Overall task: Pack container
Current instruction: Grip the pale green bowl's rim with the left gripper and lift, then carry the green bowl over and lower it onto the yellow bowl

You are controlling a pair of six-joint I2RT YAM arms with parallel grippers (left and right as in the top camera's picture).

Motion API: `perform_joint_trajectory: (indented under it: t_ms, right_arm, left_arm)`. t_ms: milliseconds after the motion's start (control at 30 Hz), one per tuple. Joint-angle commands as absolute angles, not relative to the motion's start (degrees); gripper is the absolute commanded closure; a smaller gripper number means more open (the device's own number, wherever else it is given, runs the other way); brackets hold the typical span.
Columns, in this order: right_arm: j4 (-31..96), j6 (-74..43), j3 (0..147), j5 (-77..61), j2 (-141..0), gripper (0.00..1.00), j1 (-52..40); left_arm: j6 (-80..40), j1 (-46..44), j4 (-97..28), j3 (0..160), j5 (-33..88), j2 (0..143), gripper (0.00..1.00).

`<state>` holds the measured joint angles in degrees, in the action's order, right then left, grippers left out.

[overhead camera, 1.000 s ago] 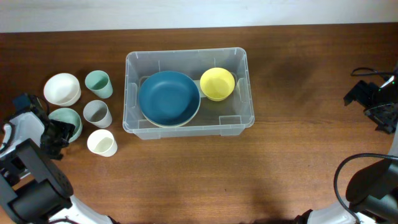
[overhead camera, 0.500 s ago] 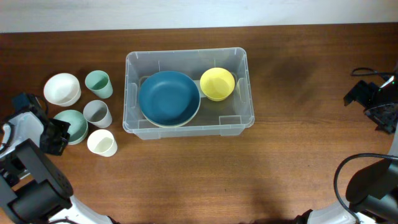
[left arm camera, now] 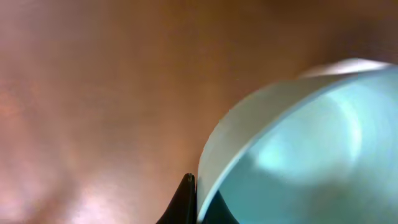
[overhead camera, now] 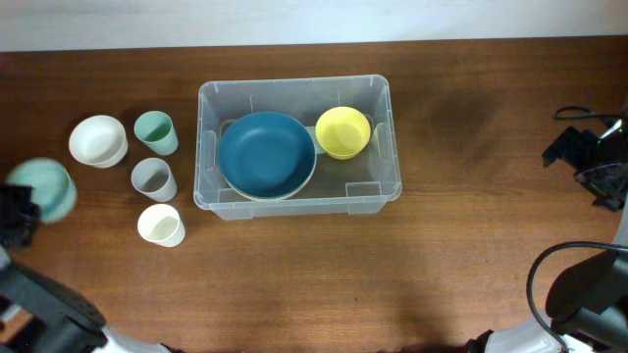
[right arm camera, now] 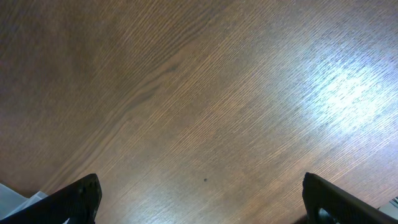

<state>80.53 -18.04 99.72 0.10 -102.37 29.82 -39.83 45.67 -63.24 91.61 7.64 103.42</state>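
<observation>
The container [overhead camera: 294,82] sits a little left of the middle of the overhead frame, its open mouth facing straight up and its long axis running left to right, the long walls parallel to the upper frame edge. Inside it a blue bowl [overhead camera: 267,154] fills the left part and a smaller yellow bowl [overhead camera: 343,131] sits just beside it in the upper right corner. It rests on a table [overhead camera: 442,255] of dark brown wood with visible grain and soft glare patches; a strip of white wall [overhead camera: 314,18] runs along the top of the overhead view. Left of the container stand a white bowl [overhead camera: 98,140], a mint cup [overhead camera: 154,130], a grey cup [overhead camera: 153,178] and a cream cup [overhead camera: 160,225], all upright with mouths up. The left gripper [left arm camera: 198,200] is at the far left edge, well apart from the container with the cups between them; its dark fingers are pinched on the rim of a pale green bowl [overhead camera: 41,188], one inside and one outside, and both are blurred. The right gripper [right arm camera: 208,200] is near the right edge of the overhead frame, well apart from the container's short right wall; its fingers are spread wide over bare wood with nothing between them.
</observation>
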Motion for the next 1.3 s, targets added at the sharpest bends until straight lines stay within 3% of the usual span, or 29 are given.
perform_joint_trajectory:
  t_ms: [0, 167, 267, 300, 400, 533, 833, 1267]
  right_arm:
    - [80.5, -18.5, 99.6, 0.2, -101.8, 0.01, 30.0]
    - [80.5, -18.5, 99.6, 0.2, -101.8, 0.01, 30.0]
    - [80.5, -18.5, 99.6, 0.2, -101.8, 0.01, 30.0]
    - [80.5, -18.5, 99.6, 0.2, -101.8, 0.01, 30.0]
    - [80.5, -18.5, 99.6, 0.2, -101.8, 0.01, 30.0]
    - [80.5, -18.5, 99.6, 0.2, -101.8, 0.01, 30.0]
    - [80.5, -18.5, 99.6, 0.2, -101.8, 0.01, 30.0]
    - [80.5, -18.5, 99.6, 0.2, -101.8, 0.01, 30.0]
  left_arm:
    - [-32.7, 40.9, -61.6, 96.0, 24.6, 93.6, 0.99]
    - [-29.4, 23.9, -56.9, 96.4, 24.6, 85.4, 0.99]
    - [-29.4, 7.1, -52.3, 96.4, 16.9, 84.8, 0.99]
    - [-29.4, -2.7, -49.9, 96.4, 10.8, 86.7, 0.99]
    - [-29.4, -15.6, -46.0, 96.4, 4.4, 92.1, 0.99]
    - [-29.4, -25.3, -41.3, 96.4, -2.1, 100.3, 0.99]
    - [-29.2, -27.4, -35.2, 96.4, -2.9, 113.3, 0.99]
    - [-26.9, -27.4, -27.2, 96.4, -3.5, 120.7, 0.96]
